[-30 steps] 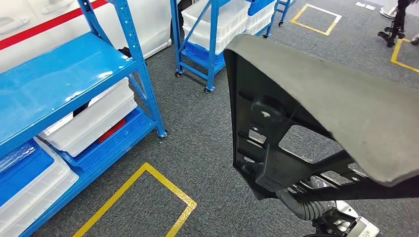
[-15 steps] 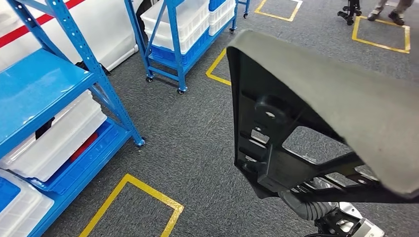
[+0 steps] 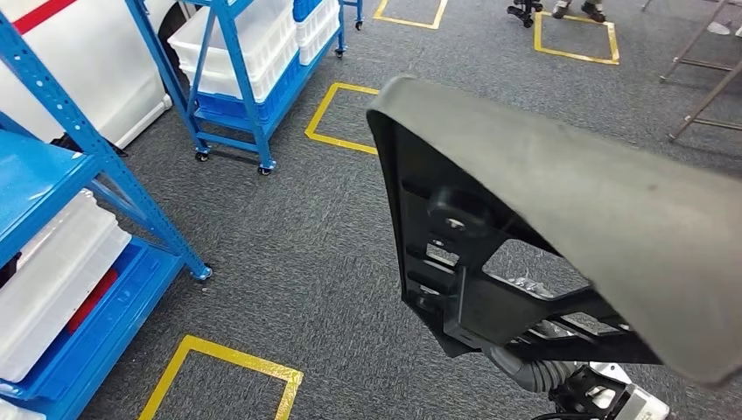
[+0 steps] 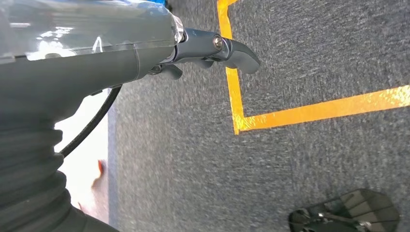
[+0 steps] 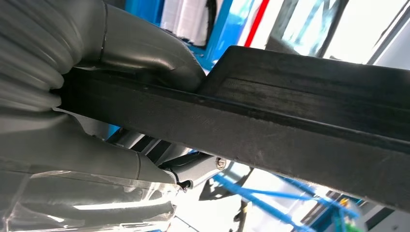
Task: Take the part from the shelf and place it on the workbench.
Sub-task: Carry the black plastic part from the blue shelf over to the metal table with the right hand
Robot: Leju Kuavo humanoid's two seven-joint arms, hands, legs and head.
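Part: one large grey panel with a black ribbed plastic frame (image 3: 560,227) is being carried above the floor; the right hand (image 5: 121,125) is sitting at its lower edge, under it.
Right hand: its thick grey thumb (image 5: 145,53) is pressing one face of the panel's dark edge while the rest of the hand is clamping the other face, so the part is being gripped.
Left hand: the left hand (image 4: 203,50) is hanging over the carpet, its dark fingers (image 4: 237,53) standing open and gripping nothing.
Shelves: two blue metal racks, one tall shelf (image 3: 79,175) and one wheeled rack (image 3: 245,79), are standing well beyond the part, holding white plastic bins (image 3: 52,271).
Floor: grey carpet (image 3: 306,245) is lying open between the racks and the part; four yellow tape squares (image 3: 219,376) are marking it.
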